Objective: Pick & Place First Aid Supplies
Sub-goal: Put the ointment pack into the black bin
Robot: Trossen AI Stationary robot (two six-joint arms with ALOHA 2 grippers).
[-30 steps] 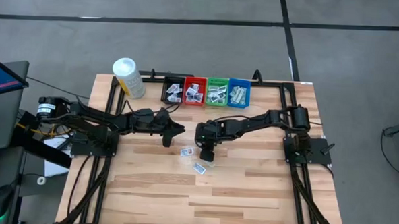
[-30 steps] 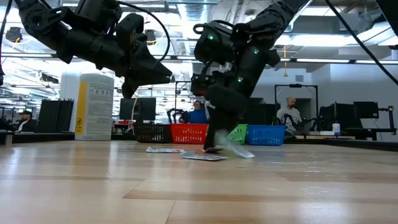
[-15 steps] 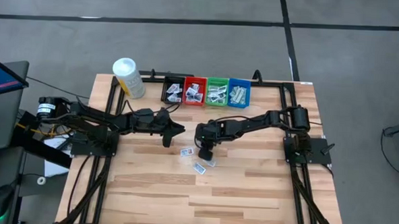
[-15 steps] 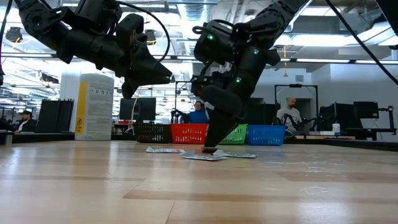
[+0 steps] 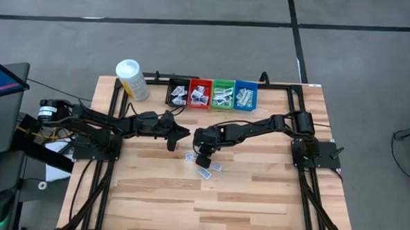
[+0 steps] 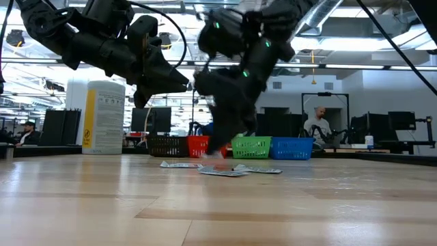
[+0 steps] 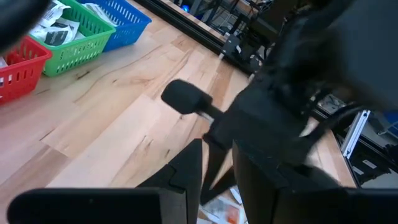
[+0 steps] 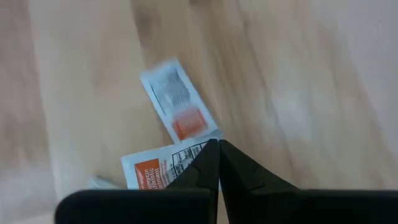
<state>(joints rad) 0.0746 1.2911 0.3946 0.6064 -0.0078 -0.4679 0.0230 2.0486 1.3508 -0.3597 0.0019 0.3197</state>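
Right jaws pinched together, orange-printed packets (image 8: pixel 180 112) below

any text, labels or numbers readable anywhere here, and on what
No text can be read.
Packets under the shut right claw: dark print lines over orange patches, too blurred to read.
White-capped bottle: a printed label beside a yellow stripe, too small to read.
Packets in the bins: dark print, too small to read.
Left claw: no marking seen.
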